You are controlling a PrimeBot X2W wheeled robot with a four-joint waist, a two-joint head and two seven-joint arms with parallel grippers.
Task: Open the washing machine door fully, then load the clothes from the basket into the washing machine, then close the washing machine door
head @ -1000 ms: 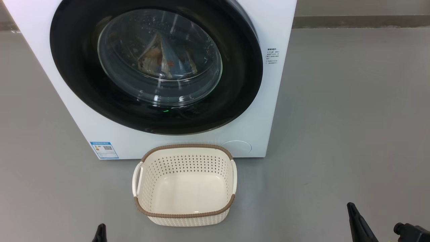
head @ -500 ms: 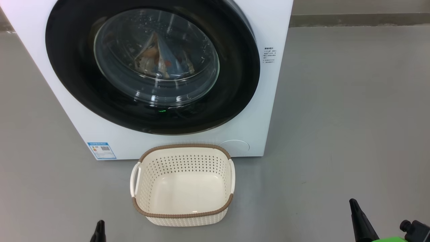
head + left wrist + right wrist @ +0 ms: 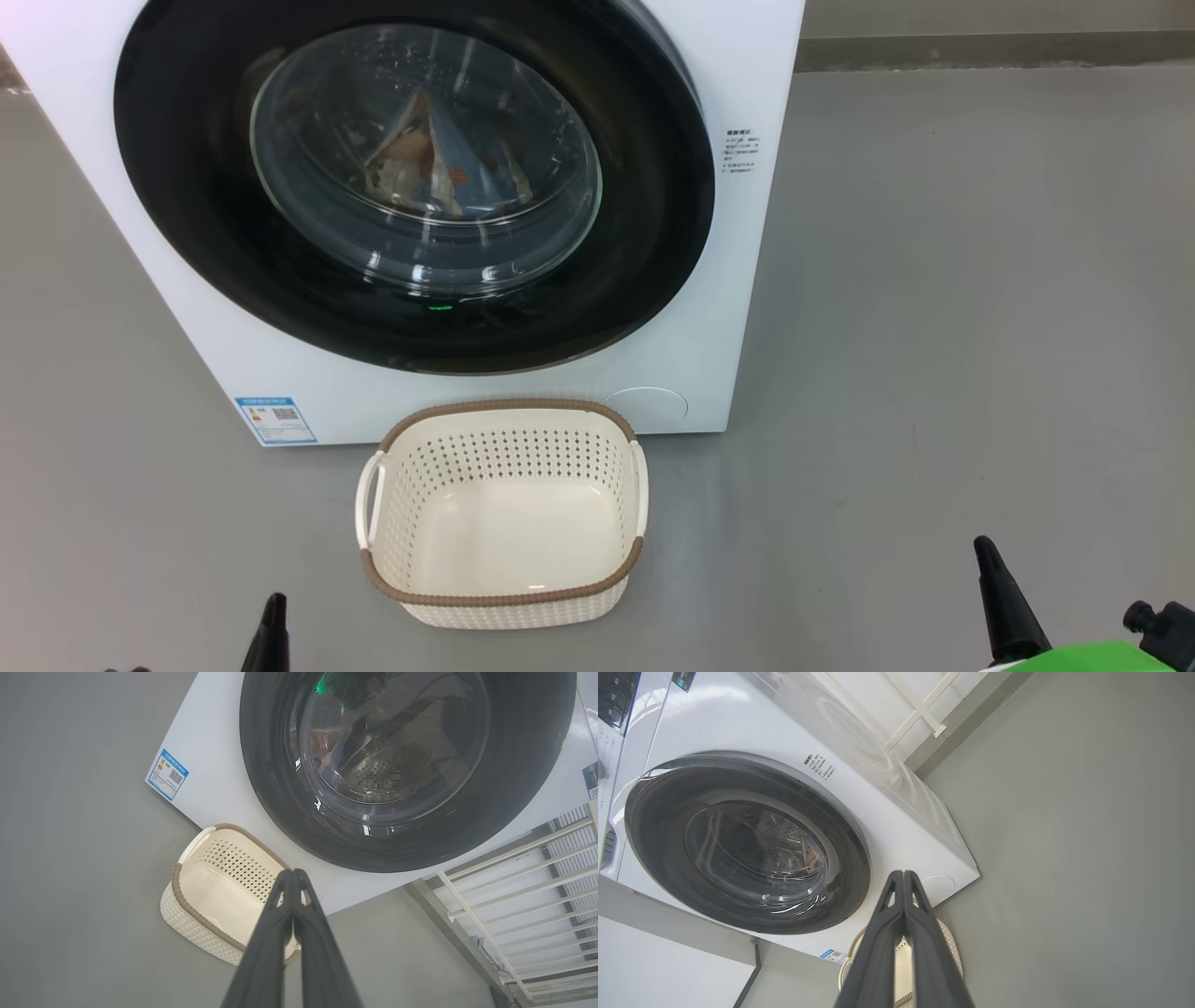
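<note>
The white washing machine (image 3: 738, 308) stands ahead with its round black door (image 3: 187, 233) shut flat against the front. Through the glass window, the light blue and orange-brown clothes (image 3: 429, 173) lie inside the drum. On the grey floor in front stands the cream basket (image 3: 504, 518) with a brown rim, holding nothing. My left gripper (image 3: 273, 616) is low at the bottom left, shut, its fingers pressed together (image 3: 292, 877). My right gripper (image 3: 988, 560) is at the bottom right, shut as well (image 3: 903, 879). Both are well short of the machine, holding nothing.
Bare grey floor (image 3: 980, 280) spreads to the machine's right up to a dark skirting (image 3: 990, 51). A blue label (image 3: 275, 420) sits at the machine's lower left front. A white railing (image 3: 537, 882) rises beside the machine in the left wrist view.
The whole head view has shifted slightly left, a camera move. Both gripper tips reach a little higher in the picture. Door, clothes and basket are unchanged.
</note>
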